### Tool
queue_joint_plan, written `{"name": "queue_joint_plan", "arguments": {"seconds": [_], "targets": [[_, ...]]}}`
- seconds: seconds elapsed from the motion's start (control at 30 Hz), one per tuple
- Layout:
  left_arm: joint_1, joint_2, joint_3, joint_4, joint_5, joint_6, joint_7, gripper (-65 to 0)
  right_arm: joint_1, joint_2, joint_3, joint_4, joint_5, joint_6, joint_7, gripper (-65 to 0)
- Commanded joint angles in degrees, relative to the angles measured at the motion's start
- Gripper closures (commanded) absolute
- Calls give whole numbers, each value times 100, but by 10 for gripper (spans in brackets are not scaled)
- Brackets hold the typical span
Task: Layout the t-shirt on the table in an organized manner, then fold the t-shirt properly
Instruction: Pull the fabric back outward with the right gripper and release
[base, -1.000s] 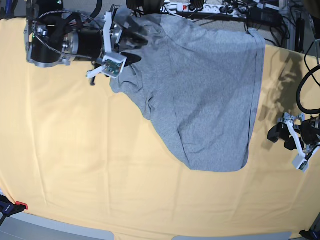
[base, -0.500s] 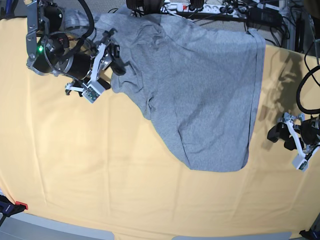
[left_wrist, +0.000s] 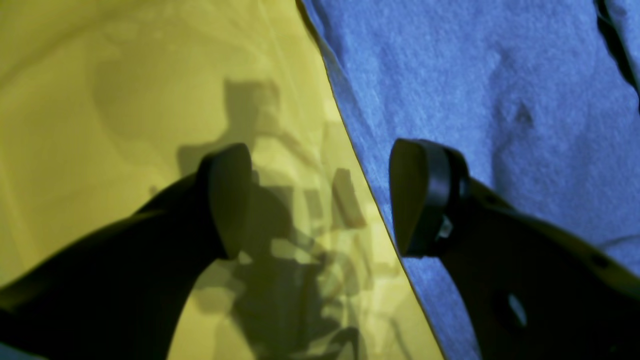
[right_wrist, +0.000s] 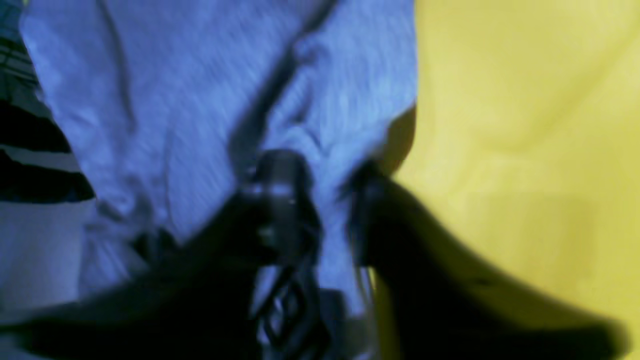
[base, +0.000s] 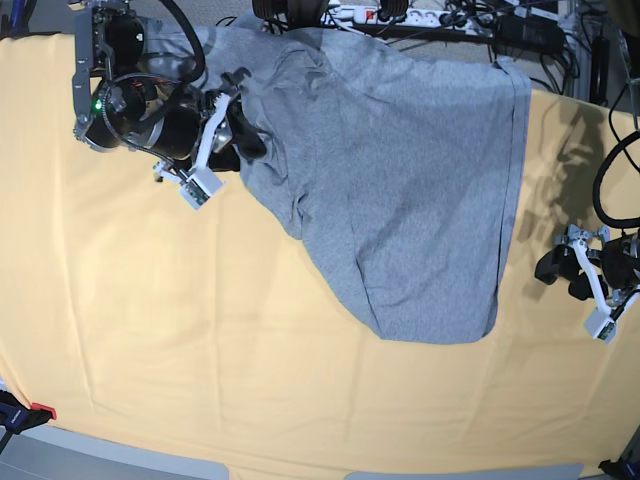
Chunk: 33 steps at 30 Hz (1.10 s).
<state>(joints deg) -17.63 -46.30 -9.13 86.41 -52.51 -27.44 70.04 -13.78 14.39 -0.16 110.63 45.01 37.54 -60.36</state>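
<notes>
The t-shirt lies plain grey side up on the far half of the table, creased and skewed, its hem toward the front right. My right gripper sits at the shirt's left edge. In the blurred right wrist view its fingers stand close together with a fold of the t-shirt pinched between them, the table beside. My left gripper hovers open off the shirt's right edge. In the left wrist view, the left gripper straddles the t-shirt edge over the table.
Power strips and cables crowd the space beyond the far table edge, where the shirt's top reaches. A red and black clamp sits at the front left corner. Broad yellow cloth stretches in front of the shirt.
My right gripper let go, drew back to the left off the shirt, then came back right to its left edge and narrowed its jaws on the cloth. The left arm stayed still.
</notes>
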Motion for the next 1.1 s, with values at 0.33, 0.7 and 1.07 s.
{"name": "queue_joint_plan", "arguments": {"seconds": [0.33,0.7,1.07], "targets": [[-127,-127,-76,68,-50,7,-105,-432,1152,-9,22,153,-42,246,61,0],[-127,-125,-76,68,-50,7,-109,-433,1974,363,22,151,-1414,246,90,0],[-125,101,-76,66,-48,4,-103,-432,2437,678,22,127,-2763,-415,535,0]]}}
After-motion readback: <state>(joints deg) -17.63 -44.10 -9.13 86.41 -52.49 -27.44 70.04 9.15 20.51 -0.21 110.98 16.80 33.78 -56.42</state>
